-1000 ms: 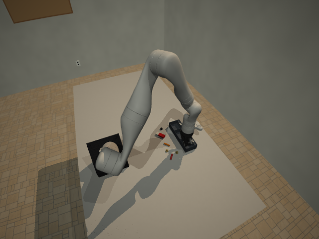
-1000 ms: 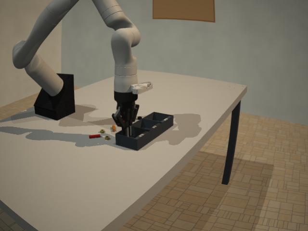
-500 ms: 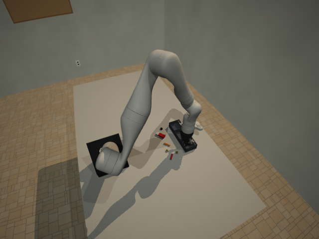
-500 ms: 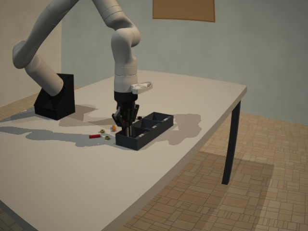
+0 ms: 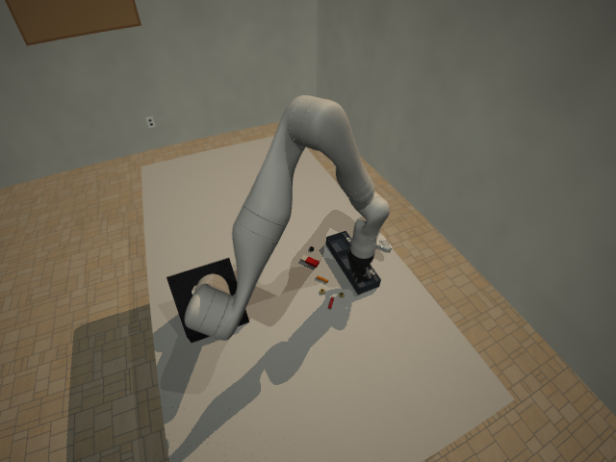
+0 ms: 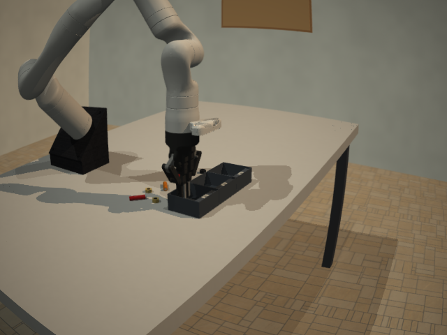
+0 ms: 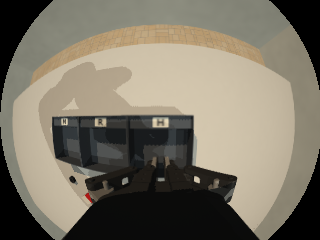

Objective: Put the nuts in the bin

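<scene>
The Robotiq gripper (image 5: 367, 278) (image 6: 186, 195) (image 7: 160, 163), nearly closed on nothing, was held inside the near H bin (image 5: 369, 288) (image 6: 183, 207) (image 7: 188, 124), with the nearer brass nut (image 5: 341, 295) (image 6: 155, 199) seen to its left in the exterior view.

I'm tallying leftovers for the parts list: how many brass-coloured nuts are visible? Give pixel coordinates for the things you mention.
2. One nut (image 5: 341, 295) (image 6: 155, 199) lies between the red cylinder and the bins; another (image 5: 321, 291) (image 6: 148, 190) lies near the orange piece. Bin interiors may hide more.

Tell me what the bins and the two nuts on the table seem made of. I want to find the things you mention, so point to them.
The bins (image 5: 367, 288) (image 6: 184, 207) (image 7: 161, 119): probably matte plastic, given their even dark colour and lack of strong shine. The nuts (image 5: 321, 291) (image 5: 341, 295) (image 6: 148, 190) (image 6: 155, 199): likely brass, or something coloured like it, judging by their yellowish tone.
</scene>
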Tool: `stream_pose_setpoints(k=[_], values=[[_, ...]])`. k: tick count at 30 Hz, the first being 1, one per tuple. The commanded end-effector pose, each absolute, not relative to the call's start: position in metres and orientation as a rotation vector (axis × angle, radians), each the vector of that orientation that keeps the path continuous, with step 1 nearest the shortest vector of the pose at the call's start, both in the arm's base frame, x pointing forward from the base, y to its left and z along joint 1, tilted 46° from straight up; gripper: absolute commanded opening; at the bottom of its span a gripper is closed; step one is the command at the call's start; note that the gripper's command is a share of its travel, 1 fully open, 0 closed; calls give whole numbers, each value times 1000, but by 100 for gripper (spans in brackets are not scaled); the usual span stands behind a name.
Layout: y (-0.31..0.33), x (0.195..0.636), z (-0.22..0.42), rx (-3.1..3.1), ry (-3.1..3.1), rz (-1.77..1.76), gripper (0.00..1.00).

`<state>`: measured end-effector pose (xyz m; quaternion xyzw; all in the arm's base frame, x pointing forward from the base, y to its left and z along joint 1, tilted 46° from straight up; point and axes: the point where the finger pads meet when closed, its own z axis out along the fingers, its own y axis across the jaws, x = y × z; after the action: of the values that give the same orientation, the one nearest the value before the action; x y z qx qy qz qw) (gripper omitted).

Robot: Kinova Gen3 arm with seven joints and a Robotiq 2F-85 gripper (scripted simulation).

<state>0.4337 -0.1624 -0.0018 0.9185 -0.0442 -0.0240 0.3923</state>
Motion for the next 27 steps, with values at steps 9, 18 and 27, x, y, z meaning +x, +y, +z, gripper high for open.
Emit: stream_pose_setpoints(k=[9,18,27], values=[[-152,436,7,2334,-109,-55,9],[-144,437,15,2334,-109,-55,9],[-127,439,31,2334,-109,-55,9]])
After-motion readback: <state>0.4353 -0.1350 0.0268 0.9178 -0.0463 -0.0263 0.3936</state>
